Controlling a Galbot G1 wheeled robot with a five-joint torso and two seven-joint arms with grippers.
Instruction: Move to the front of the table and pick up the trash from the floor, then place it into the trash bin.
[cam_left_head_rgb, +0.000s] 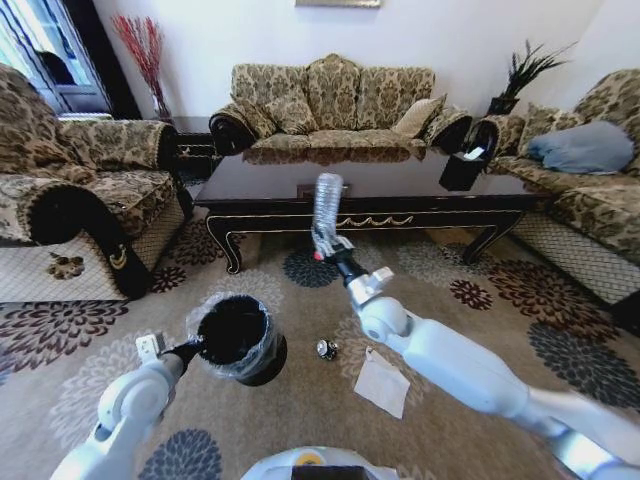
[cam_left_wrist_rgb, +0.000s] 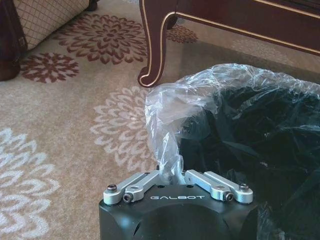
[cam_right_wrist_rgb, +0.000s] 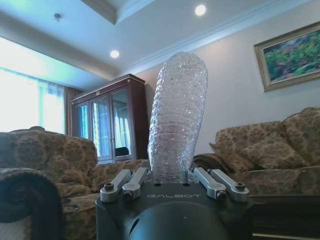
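Bottle held up, bin held at the rim.

Right gripper (cam_left_head_rgb: 322, 243) pinched on a clear plastic bottle (cam_left_head_rgb: 327, 203), raised upright before the table (cam_left_head_rgb: 300, 205); left gripper (cam_left_wrist_rgb: 172, 175) pinched on the liner of the trash bin (cam_left_head_rgb: 235, 338). Paper sheet (cam_left_head_rgb: 383, 382) and small shiny ball (cam_left_head_rgb: 326, 349) on the floor (cam_left_head_rgb: 470, 330) just beside the bin.

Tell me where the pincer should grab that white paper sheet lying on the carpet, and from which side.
Take the white paper sheet at a corner or edge, probably the one nearest the robot, coming straight down from above. It lies flat on the carpet, so there is no side face to close on; a fingertip likely has to pinch or scrape up one thin edge.
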